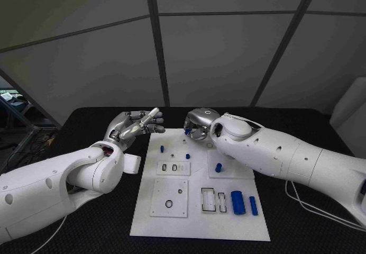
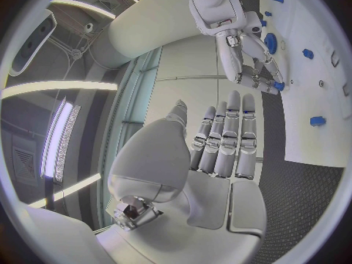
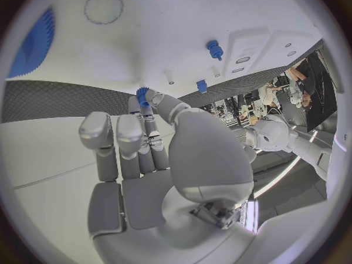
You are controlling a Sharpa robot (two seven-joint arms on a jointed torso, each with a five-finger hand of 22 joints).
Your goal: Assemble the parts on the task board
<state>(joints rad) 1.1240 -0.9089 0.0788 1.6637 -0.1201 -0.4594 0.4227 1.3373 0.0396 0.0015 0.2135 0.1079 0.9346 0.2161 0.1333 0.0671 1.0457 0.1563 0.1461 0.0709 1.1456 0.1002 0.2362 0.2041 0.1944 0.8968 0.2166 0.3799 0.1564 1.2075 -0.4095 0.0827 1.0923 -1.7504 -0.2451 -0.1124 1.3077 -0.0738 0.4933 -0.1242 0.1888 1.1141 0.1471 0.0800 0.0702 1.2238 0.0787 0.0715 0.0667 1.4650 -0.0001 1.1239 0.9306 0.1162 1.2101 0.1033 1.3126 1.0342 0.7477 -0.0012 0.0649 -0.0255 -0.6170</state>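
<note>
The white task board [image 1: 200, 222] lies in the middle of the black table. My right hand [image 1: 200, 123] hovers over the board's far edge and pinches a small blue part [image 1: 188, 130] between thumb and a finger; the right wrist view shows this part [image 3: 142, 94] at the fingertips just above the board [image 3: 169, 17]. My left hand [image 1: 137, 125] is raised beside the board's far left corner, fingers stretched and apart, holding nothing [image 2: 220, 141]. The left wrist view also shows the right hand [image 2: 249, 58] with the blue part [image 2: 278, 86].
On the board stand two small blue pegs [image 1: 162, 149] [image 1: 188, 156] and a blue piece [image 1: 218, 168] on a white block. Two blue cylinders [image 1: 238, 202] [image 1: 253, 205] lie at the near right, beside white frames [image 1: 208, 200]. A white cable [image 1: 305, 203] runs on the table's right.
</note>
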